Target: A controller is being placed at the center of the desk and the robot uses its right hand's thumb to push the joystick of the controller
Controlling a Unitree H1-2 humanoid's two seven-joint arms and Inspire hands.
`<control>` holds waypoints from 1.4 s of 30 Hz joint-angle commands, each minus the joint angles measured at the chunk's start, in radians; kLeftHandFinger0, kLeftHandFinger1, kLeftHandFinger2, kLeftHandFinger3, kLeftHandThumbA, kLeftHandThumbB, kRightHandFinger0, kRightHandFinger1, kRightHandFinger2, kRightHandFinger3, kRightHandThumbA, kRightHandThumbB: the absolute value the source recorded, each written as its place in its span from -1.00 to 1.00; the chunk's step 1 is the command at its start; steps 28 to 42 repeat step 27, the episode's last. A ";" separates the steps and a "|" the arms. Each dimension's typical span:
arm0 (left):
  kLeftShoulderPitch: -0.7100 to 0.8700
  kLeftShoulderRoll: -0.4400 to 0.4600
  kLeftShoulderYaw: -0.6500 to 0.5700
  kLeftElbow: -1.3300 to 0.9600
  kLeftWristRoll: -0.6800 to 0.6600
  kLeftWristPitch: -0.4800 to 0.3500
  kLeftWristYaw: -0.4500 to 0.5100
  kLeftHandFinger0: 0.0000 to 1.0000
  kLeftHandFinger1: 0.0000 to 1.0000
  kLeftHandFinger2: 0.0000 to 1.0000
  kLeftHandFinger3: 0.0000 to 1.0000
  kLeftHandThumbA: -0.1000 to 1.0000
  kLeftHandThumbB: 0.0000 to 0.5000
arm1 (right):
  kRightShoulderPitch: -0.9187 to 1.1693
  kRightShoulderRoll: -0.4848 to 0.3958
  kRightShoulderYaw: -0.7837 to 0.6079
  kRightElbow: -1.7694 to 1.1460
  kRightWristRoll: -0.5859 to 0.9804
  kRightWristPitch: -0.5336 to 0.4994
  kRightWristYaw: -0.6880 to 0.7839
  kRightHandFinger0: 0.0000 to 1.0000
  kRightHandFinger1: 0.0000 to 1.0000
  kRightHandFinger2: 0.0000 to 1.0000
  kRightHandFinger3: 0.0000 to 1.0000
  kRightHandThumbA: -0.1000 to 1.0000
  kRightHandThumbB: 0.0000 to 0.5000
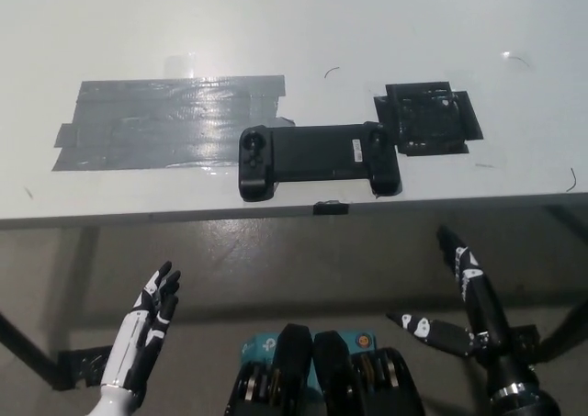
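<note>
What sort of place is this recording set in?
Probably a lab or test bench: a plain white desk patched with grey tape and black tape, a black controller near its edge, bare floor below.

A black controller (317,159) lies flat near the front edge of the white bench (367,30), its long side along that edge, with a joystick (255,144) at its left end. A wide patch of grey tape (165,120) sits on the bench to the controller's left, its near corner touching the controller. A smaller square of black tape (428,118) lies just beside the controller's right end. The black right robot hand (459,306) is below the bench edge at the lower right, well apart from the controller, fingers spread and holding nothing. The white left robot hand (152,310) rests at the lower left, also below the bench, fingers apart and empty.
</note>
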 commanded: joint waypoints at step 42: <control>-0.032 0.008 0.004 -0.022 -0.004 -0.034 0.000 1.00 1.00 1.00 1.00 0.85 -0.72 | -0.038 -0.011 -0.004 0.010 0.018 -0.013 0.066 1.00 1.00 1.00 1.00 1.00 0.08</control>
